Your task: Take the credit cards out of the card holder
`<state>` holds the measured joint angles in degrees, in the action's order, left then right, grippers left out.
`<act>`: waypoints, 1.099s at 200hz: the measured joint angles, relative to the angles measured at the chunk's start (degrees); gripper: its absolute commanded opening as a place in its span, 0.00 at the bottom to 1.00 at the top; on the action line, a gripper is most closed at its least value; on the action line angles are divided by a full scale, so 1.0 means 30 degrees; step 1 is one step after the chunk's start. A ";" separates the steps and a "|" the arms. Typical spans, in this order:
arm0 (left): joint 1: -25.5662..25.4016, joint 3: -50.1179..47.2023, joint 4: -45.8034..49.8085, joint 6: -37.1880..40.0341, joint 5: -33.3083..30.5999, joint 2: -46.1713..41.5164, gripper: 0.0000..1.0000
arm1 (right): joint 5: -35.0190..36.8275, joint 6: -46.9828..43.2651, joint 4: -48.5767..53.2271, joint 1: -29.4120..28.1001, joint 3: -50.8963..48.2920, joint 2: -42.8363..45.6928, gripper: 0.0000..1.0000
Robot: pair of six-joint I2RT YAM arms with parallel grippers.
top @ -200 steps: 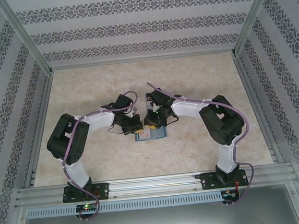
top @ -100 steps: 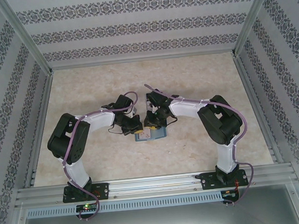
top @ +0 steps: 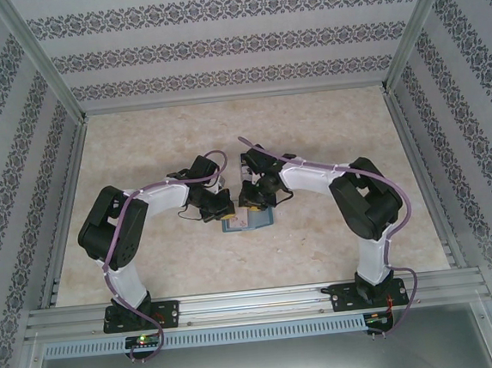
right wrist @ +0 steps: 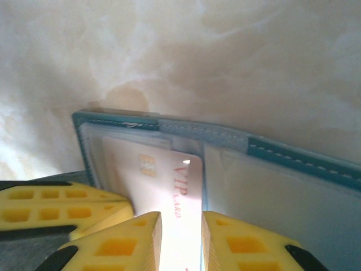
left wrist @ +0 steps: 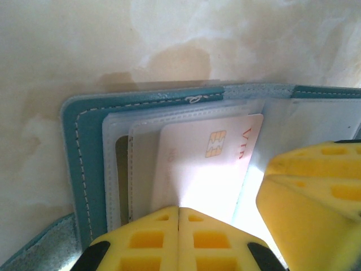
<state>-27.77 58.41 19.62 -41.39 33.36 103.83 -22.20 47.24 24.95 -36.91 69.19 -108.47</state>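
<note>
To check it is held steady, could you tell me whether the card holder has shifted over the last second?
No: the card holder lies just as far from the near rail, in the top view, as before.

Two matching arms: the left arm point(top: 104, 232) and the right arm point(top: 366, 201) both have chunky black joints linked by smooth white shells. Each stands on a black base point(top: 141, 316) at the bottom of the frame. A mauve cable point(top: 110, 280) runs along each one, looping free near the wrist. Up close, the left gripper point(left wrist: 178, 213) and right gripper point(right wrist: 181, 226) have bright yellow fingers — blocky, moulded with square pockets, black behind.
</note>
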 measured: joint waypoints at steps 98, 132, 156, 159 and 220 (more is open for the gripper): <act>0.0000 0.0364 0.1056 0.0481 -0.0277 0.0000 0.01 | -0.1202 0.0284 -0.1144 -0.0372 -0.0984 -0.0240 0.27; 0.0000 0.0364 0.1078 0.0503 -0.0284 0.0000 0.01 | -0.1035 0.0335 -0.1122 -0.0379 -0.0976 -0.0291 0.27; 0.0000 0.0364 0.1071 0.0503 -0.0277 0.0000 0.01 | -0.0539 0.0306 -0.0947 -0.0379 -0.0933 -0.0248 0.27; 0.0000 0.0364 0.1071 0.0503 -0.0277 0.0000 0.01 | -0.0495 0.0299 -0.0896 -0.0379 -0.0903 -0.0248 0.27; 0.0000 0.0364 0.1071 0.0503 -0.0277 0.0000 0.01 | 0.0240 0.0277 -0.0408 -0.0379 -0.0707 -0.0044 0.27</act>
<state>-27.77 59.51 22.83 -39.88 32.53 103.83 -21.47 48.07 23.73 -38.04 67.07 -108.60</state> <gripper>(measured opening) 0.043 0.272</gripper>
